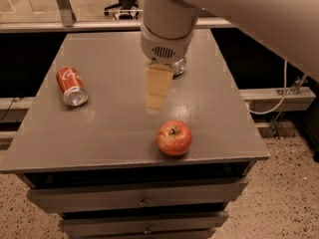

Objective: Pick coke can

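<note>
The coke can (71, 85), red with white script and a silver end, lies on its side at the left of the grey cabinet top (114, 128). My gripper (157, 89) hangs from the big white arm over the middle of the top, to the right of the can and well apart from it. It holds nothing that I can see.
A red apple (174, 137) sits near the front edge, right of centre. The green-and-silver can (179, 66) lies at the back, mostly hidden behind my wrist. Drawers run below the front edge. A cable hangs at the right.
</note>
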Controlling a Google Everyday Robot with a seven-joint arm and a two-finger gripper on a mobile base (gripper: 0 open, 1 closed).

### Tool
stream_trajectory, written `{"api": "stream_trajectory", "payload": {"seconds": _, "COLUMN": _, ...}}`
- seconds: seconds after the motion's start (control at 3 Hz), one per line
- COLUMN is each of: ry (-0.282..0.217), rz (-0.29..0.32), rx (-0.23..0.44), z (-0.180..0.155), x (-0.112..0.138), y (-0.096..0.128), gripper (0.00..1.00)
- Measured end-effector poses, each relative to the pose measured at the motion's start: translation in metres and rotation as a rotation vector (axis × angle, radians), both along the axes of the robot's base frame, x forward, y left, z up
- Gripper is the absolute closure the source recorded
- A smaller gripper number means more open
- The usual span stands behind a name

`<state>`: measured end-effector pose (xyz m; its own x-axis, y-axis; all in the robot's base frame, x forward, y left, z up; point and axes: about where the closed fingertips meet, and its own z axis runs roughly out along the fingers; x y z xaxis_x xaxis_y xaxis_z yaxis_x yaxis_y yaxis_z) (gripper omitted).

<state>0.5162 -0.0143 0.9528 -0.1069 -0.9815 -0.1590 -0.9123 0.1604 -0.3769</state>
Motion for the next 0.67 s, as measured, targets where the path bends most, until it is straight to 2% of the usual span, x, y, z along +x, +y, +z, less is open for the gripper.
{"api": "stream_trajectory", "payload": {"seconds": 0.33, "ry": 0.038, "rz": -0.034, "rx": 0.069, "z": 0.003, "x": 0.019, "y": 0.038, "gripper": 0.00}}
{"api": "stream_trajectory", "payload": {"seconds": 0.67, "ry": 0.107, "rz": -0.085, "rx": 0.166, "z": 0.006, "x": 0.047, "y": 0.096, "gripper": 0.00}}
